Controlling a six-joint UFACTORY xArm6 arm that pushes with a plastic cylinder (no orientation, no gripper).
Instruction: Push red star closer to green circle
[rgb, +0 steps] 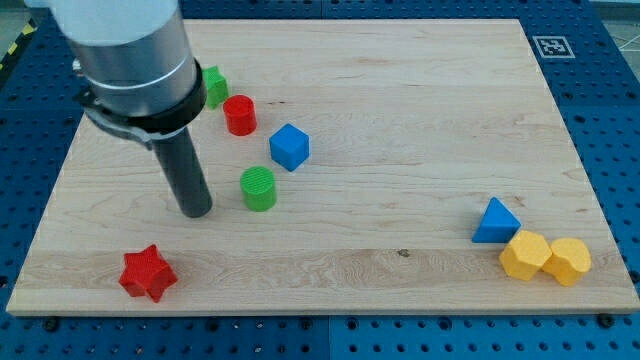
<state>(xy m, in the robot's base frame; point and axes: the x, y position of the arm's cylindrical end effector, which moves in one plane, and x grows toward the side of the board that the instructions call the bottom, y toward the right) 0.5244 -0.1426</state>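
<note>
The red star (148, 273) lies near the board's bottom left corner. The green circle (259, 188) stands up and to the right of it, left of the board's middle. My tip (197, 212) rests on the board just left of the green circle, a small gap apart, and above and right of the red star. The rod rises from the tip to the arm's grey body (130, 60) at the view's top left.
A red cylinder (240, 115) and a green block (213, 86) sit near the top left, partly by the arm. A blue cube (290, 147) lies above right of the green circle. A blue triangle (495, 222) and two yellow blocks (525, 256) (568, 261) sit at the bottom right.
</note>
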